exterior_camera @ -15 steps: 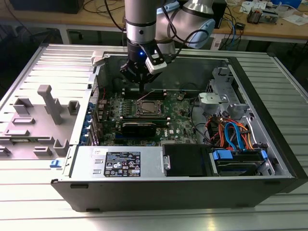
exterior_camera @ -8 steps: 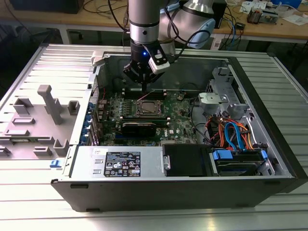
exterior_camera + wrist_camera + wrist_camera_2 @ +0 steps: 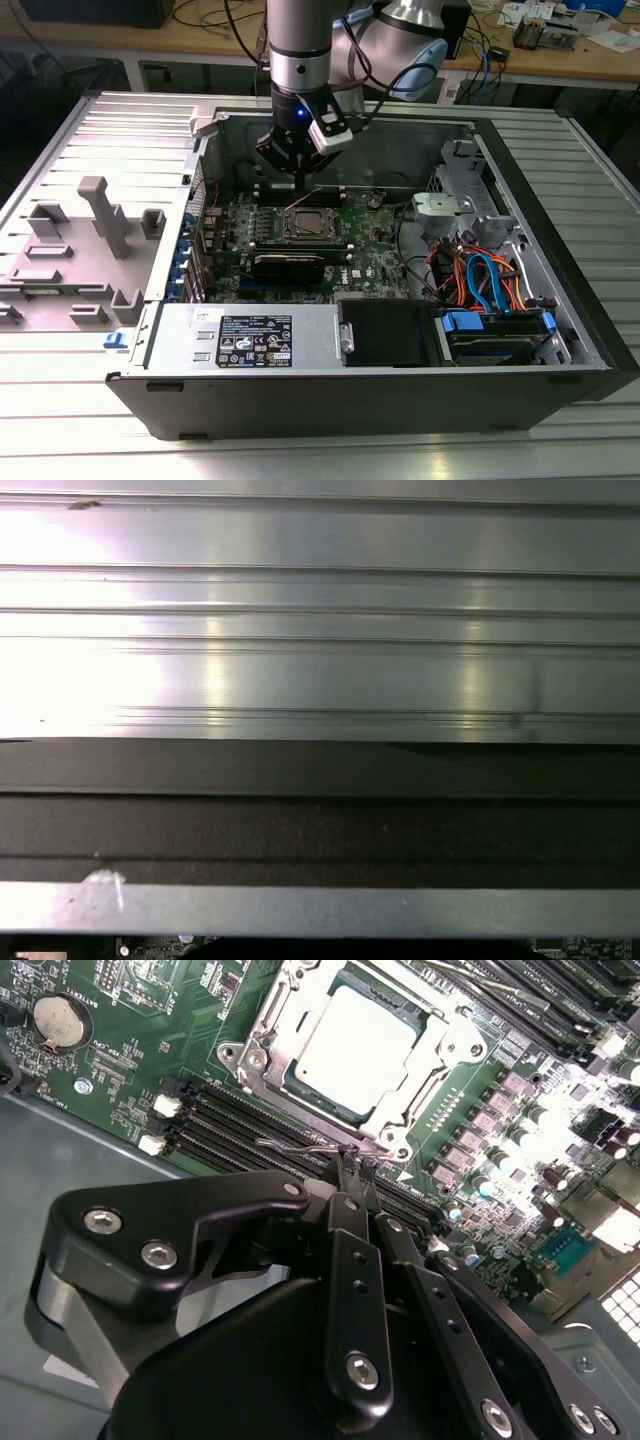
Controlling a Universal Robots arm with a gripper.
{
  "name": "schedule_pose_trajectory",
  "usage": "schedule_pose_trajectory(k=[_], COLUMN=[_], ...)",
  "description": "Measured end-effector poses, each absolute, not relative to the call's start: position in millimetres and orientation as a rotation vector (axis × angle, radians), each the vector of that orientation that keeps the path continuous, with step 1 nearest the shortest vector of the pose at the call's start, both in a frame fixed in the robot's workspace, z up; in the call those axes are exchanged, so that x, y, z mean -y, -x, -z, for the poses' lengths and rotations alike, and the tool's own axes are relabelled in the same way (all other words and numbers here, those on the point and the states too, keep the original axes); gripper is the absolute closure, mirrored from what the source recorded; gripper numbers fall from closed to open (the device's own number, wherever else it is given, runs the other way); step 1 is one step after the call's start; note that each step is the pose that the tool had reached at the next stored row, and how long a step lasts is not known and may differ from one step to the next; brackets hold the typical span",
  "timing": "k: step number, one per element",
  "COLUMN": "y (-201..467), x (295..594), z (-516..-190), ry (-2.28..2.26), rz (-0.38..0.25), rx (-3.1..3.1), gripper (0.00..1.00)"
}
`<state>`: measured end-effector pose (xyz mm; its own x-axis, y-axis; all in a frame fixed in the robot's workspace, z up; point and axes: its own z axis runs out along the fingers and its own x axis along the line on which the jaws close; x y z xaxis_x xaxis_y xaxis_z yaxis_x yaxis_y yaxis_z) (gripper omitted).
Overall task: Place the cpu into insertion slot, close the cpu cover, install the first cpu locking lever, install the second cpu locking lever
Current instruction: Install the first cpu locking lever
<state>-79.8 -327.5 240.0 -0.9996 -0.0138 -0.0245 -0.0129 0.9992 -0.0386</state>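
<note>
Gripper [image 3: 356, 1165], tips seemingly together, points down at lever [image 3: 300, 1146] beside cpu cover [image 3: 452, 1048].

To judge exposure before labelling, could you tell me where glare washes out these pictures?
In the second wrist view the cpu top glares white; in the first wrist view the ribbed metal surface flares brightly; in the exterior view the table gleams mildly.

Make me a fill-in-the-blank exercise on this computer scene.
1. The cpu cover is ___ (open or closed) over the cpu.
2. The gripper is shut on a thin wire locking ___.
3. The circuit board is ___ in colour.
Missing words: closed; lever; green.
</note>
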Motion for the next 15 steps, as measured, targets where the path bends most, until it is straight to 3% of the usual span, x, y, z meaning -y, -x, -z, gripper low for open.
schedule_pose_trajectory(k=[15], y=[73.0], x=[322.0], z=[-234.4], ry=[0.021], rz=[0.06], rx=[-3.116], gripper=[0.89])
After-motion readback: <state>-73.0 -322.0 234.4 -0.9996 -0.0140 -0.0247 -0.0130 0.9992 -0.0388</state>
